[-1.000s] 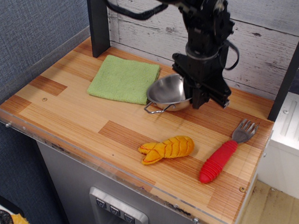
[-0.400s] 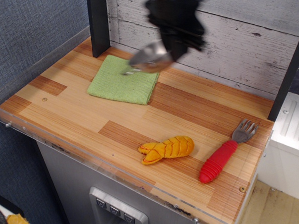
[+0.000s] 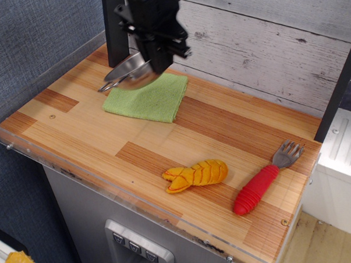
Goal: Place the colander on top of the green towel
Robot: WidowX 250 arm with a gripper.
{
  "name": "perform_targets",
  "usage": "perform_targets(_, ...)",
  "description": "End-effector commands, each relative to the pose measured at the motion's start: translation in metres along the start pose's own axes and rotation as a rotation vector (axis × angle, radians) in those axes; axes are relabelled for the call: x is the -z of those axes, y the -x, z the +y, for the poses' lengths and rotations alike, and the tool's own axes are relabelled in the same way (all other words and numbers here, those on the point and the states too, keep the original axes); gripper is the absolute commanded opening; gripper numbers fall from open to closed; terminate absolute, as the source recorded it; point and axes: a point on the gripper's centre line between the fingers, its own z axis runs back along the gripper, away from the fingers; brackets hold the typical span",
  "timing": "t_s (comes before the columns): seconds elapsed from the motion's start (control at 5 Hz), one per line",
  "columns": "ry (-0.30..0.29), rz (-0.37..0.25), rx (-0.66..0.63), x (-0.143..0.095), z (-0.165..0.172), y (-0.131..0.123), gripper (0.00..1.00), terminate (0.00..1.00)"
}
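The carry is nearly done: the gripper (image 3: 154, 59), clamped on the rim of the colander (image 3: 128, 73), holds it tilted above the green towel (image 3: 149, 96) at the desk's back-left corner, so the next move calls for levelling, lowering and releasing.

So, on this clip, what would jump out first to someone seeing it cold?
The black gripper at the back left, holding the shiny colander tilted over the far-left part of the green towel. Next, the bright items at the front right of the wooden table: a yellow-orange plush toy and a fork with a red handle, lying apart from each other.
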Motion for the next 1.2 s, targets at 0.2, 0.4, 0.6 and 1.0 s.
perform_targets(0.2, -0.054, 0.013, -0.008, 0.021, 0.024, -0.01, 0.0, 0.0)
perform_targets(0.4, -0.052, -0.006, -0.01, 0.021, 0.031, -0.02, 0.0, 0.0)
perform_targets(0.6, -0.06, -0.011, -0.003, 0.021, 0.034, -0.025, 0.0, 0.0)
perform_targets(1.0, -0.023, 0.037, -0.014, 0.035, 0.029, -0.021, 0.0, 0.0)
